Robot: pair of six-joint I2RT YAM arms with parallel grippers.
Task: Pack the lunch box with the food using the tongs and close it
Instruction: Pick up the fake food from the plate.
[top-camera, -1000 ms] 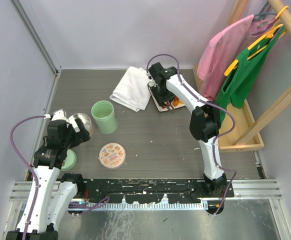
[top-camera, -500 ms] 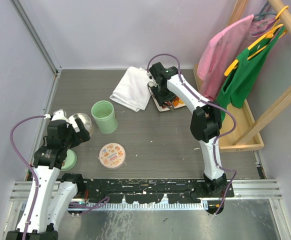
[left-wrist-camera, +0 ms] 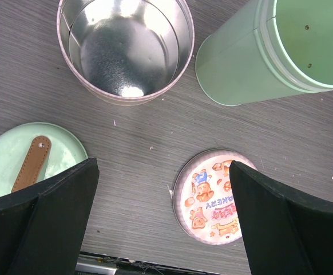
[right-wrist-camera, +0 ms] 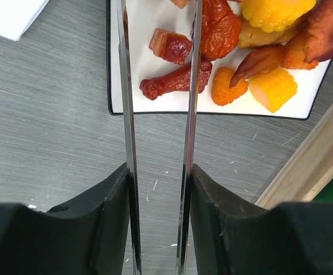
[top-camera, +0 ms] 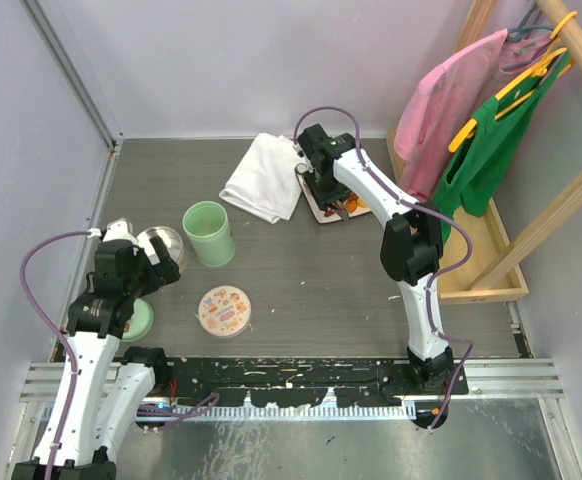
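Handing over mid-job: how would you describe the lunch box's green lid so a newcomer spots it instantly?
Look at the table's near-left corner, partly under the left arm. The lid is the flat mint-green disc lying there. Only it carries a brown strap handle, unlike the cartoon-printed lid and the steel bowl.

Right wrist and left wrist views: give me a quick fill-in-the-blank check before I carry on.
The right gripper holds the tongs over a ____ plate of food.
The left gripper is ____.
The steel container is ____.
The mint-green lid has a ____ strap.
Missing words: white; open; empty; brown.
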